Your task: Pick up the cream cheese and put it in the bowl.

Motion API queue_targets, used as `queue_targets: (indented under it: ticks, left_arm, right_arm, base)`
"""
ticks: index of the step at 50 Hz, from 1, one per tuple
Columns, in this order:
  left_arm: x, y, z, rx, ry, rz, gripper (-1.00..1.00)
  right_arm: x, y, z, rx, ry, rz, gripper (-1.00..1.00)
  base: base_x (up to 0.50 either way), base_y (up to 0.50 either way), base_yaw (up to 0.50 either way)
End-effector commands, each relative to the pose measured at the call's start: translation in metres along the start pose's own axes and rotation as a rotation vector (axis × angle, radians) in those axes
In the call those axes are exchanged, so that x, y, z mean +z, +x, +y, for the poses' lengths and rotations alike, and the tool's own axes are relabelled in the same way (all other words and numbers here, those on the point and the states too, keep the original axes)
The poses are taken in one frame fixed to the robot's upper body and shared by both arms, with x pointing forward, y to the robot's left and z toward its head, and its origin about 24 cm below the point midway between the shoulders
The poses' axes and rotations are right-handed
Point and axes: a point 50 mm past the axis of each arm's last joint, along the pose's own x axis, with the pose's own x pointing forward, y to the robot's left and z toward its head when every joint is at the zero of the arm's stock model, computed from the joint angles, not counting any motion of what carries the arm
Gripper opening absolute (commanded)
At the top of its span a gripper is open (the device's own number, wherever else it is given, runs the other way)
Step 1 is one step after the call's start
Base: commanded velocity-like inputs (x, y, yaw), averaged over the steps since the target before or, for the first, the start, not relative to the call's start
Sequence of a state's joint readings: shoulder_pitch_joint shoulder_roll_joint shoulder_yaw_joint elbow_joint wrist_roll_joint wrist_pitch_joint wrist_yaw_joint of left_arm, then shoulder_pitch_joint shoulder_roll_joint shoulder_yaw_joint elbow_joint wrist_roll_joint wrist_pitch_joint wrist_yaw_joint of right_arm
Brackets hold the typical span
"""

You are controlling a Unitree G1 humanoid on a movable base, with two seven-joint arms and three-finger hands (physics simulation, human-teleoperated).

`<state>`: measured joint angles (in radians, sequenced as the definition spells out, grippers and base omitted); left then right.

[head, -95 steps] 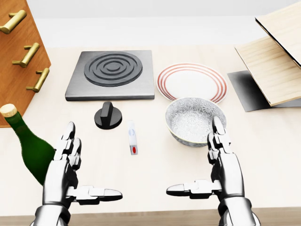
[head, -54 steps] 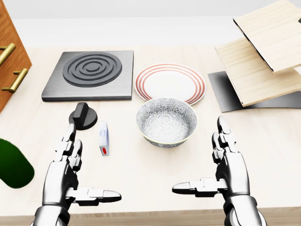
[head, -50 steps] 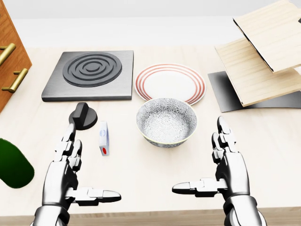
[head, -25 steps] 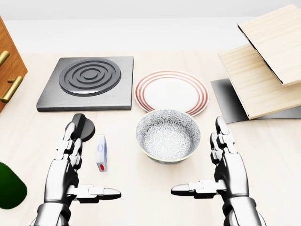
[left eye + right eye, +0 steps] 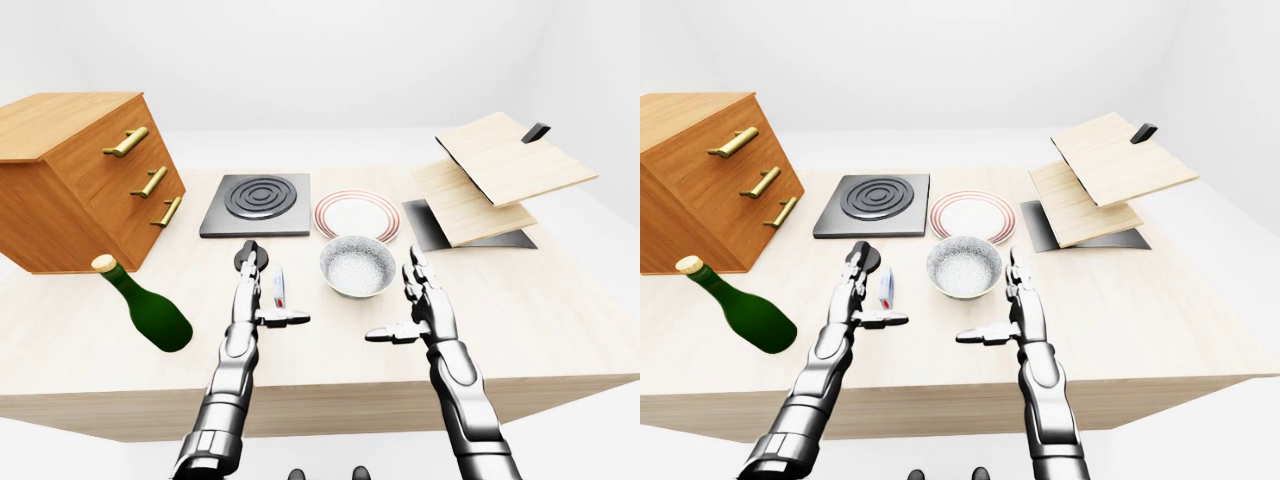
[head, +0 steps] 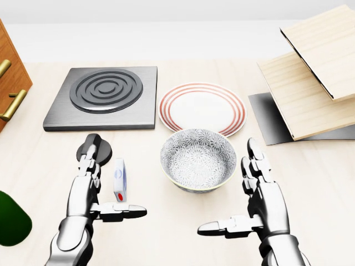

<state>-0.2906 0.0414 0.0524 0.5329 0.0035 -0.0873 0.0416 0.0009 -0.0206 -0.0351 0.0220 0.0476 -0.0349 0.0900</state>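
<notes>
silver and jointed, the left hand (image 6: 89, 191) is spread wide, fingers straight and thumb stuck out sideways, gripping nothing. the cream cheese (image 6: 119, 180), a small white box with a red dot, stands on edge just to the right of those fingers in the head view, with the thumb passing just below it; whether they touch cannot be told. a black knob (image 6: 95, 149) sits just beyond the fingertips. the right hand (image 6: 260, 199) is equally open and empty, hovering to the lower right of the patterned bowl (image 6: 198, 159). above the bowl lie a red-rimmed plate (image 6: 202, 108) and a grey burner (image 6: 103, 97), on the pale wooden table (image 6: 166, 233).
</notes>
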Motion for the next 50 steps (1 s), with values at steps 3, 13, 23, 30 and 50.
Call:
queue_targets:
  ticks: [3,13,23,30,50]
  left_arm:
    - [-0.007,0.015,-0.002,0.031,0.031,0.078,1.0]
    - [-0.013,0.017,-0.003,0.043,0.047,0.118,1.0]
    - [-0.018,0.018,-0.004,0.052,0.063,0.147,1.0]
    - [-0.019,0.019,-0.005,0.055,0.07,0.157,1.0]
    - [-0.013,0.016,-0.007,0.035,0.045,0.111,-1.0]
  right_arm:
    - [-0.001,-0.002,0.003,0.028,0.006,-0.004,1.0]
    - [-0.002,-0.003,0.004,0.039,0.013,-0.007,1.0]
    - [-0.004,-0.004,0.005,0.048,0.018,-0.003,1.0]
    - [-0.004,-0.004,0.004,0.048,0.023,-0.004,1.0]
    - [-0.003,-0.005,0.005,0.051,0.024,-0.004,1.0]
  base:
    - [0.0,0.0,0.0]
    - [0.0,0.0,0.0]
    - [0.0,0.0,0.0]
    - [0.0,0.0,0.0]
    - [0.0,0.0,0.0]
